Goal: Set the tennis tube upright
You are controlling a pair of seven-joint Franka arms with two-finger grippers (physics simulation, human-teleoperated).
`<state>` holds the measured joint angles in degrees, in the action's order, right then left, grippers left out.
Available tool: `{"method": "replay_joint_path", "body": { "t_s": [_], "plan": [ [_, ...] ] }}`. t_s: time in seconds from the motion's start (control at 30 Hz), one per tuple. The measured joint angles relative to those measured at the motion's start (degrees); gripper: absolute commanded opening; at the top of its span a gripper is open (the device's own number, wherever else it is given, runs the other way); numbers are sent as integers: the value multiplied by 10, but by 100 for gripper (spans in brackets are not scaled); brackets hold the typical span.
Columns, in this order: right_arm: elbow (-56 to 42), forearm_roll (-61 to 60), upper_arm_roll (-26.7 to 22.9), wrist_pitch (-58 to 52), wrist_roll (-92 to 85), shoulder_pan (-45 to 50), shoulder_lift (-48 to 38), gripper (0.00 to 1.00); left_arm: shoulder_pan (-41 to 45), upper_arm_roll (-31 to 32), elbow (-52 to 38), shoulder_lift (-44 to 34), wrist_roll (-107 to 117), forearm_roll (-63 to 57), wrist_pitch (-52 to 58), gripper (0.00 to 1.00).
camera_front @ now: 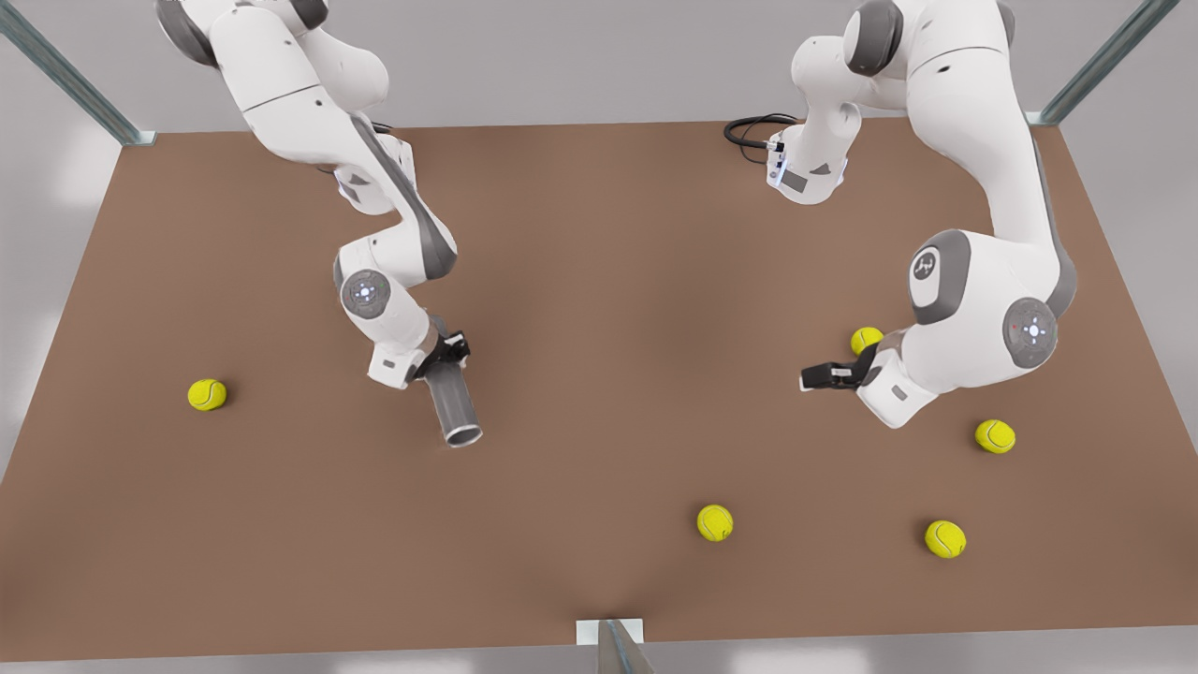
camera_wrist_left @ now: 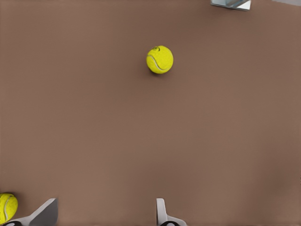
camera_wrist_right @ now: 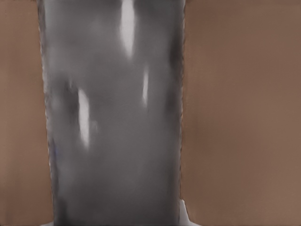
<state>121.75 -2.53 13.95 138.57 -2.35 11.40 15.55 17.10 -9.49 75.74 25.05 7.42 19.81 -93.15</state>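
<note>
The right gripper [camera_front: 447, 360], on the front view's left, was clamped on the tennis tube [camera_front: 454, 404]; the tube's long axis slanted, rimmed open end low near the brown table [camera_front: 599, 281]. Farther off, the left gripper [camera_front: 812, 378] waited with fingers [camera_wrist_left: 45, 213] spread, beside a tennis ball [camera_front: 866, 340].

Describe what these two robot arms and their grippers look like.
Both arms are glossy white with rounded grey joint caps, some bearing a small lit dot pattern. A black cable loops by one arm's base. The right gripper and left gripper are black with pale grey fingers.
</note>
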Motion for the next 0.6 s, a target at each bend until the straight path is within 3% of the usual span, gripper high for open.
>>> {"method": "replay_joint_path", "body": {
  "t_s": [0.17, 0.27, 0.47, 0.6],
  "plan": [
    [-142, 54, -16, -12, -1, 138, 117, 68, 1, 2, 5, 5, 6, 9, -5, 99],
    [-253, 119, -50, -32, -63, 210, 194, 69, -1, 2, 10, 4, 5, 20, -2, 99],
    [-316, 291, -47, 4, -203, 285, 254, 69, -1, 2, 10, -1, 5, 26, 4, 99],
    [-310, 312, -42, 31, -300, 293, 261, 69, 1, 2, 9, -1, 9, 27, -1, 99]
  ]
}}
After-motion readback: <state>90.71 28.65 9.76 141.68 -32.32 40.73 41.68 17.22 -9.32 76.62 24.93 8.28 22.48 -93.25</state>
